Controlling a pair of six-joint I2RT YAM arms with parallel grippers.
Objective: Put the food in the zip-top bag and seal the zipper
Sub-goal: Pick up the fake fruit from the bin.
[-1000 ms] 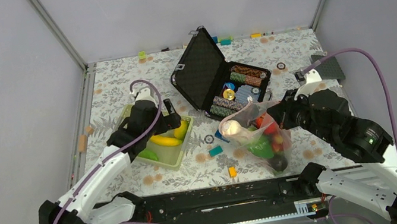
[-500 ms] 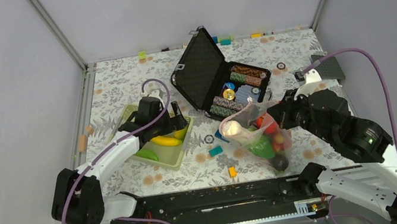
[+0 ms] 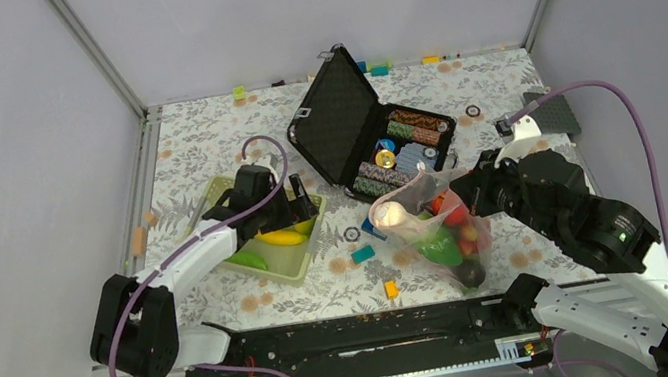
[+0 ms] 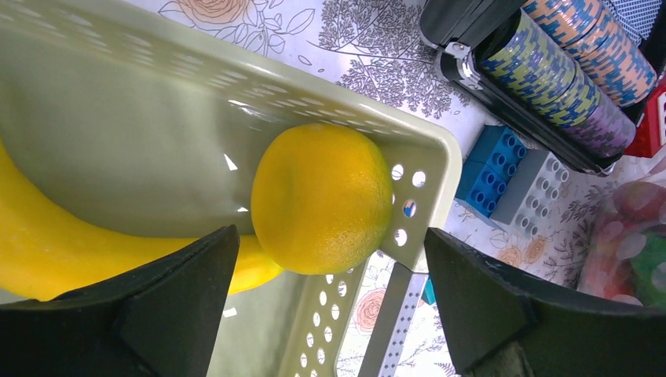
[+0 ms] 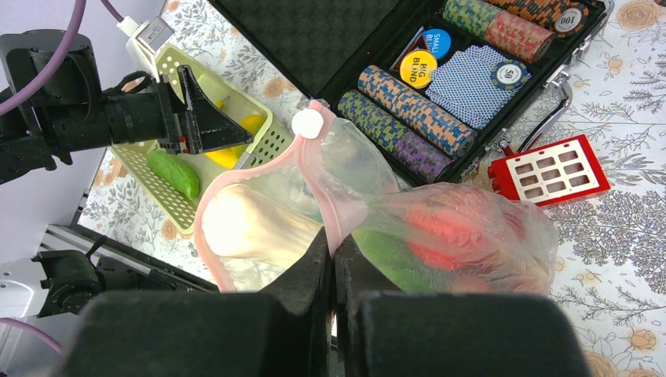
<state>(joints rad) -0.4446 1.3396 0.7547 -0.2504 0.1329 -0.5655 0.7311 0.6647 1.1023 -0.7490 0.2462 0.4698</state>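
**Top view.** The zip-top bag sat at 5 o'clock from the black case. Its mouth gaped open, with red and green food inside and a pale piece at the opening. The right gripper had its jaws clamped on the zipper at the mouth's 3 o'clock side. The left gripper hung in the green basket, at 9 o'clock from the bag. Its jaws stood wide apart around a round yellow fruit, which lay beside a banana.

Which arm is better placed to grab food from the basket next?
Left. The left tool, open, faces the round yellow fruit in the basket; the right tool is shut on the bag's zipper.
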